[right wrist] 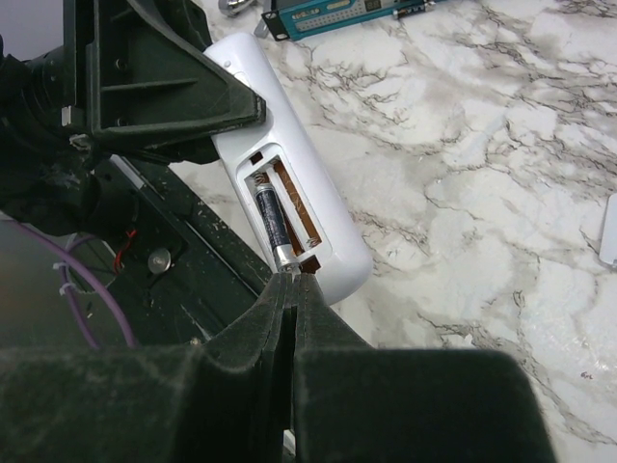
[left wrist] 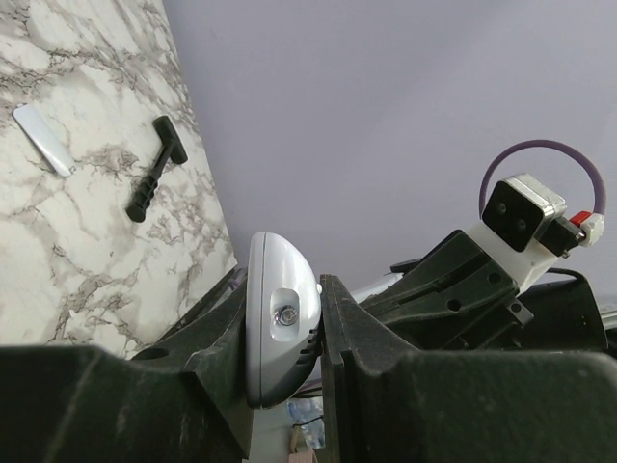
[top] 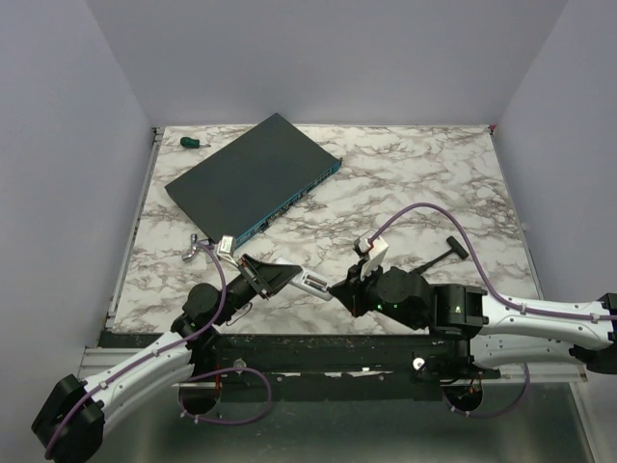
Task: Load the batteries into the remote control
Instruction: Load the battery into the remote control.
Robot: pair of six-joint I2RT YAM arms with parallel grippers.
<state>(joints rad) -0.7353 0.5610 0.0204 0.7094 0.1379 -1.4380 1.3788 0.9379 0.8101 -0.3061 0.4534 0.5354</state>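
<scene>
Seating one battery (right wrist: 271, 220)
Left tool (left wrist: 282, 328) clamps the remote control (right wrist: 318, 193); right tool (right wrist: 292, 294), closed and empty, should press the battery flat.

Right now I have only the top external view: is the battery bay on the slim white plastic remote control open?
Observer: Yes; the right wrist view shows the slim white plastic remote control with its bay uncovered and one dark cylindrical battery seated.
Operator: The second slot?
Observer: Empty; its brownish floor shows beside that battery.
Operator: Is the right gripper carrying a cell?
Observer: None visible; the right gripper is shut, tips at the battery's near end.
</scene>
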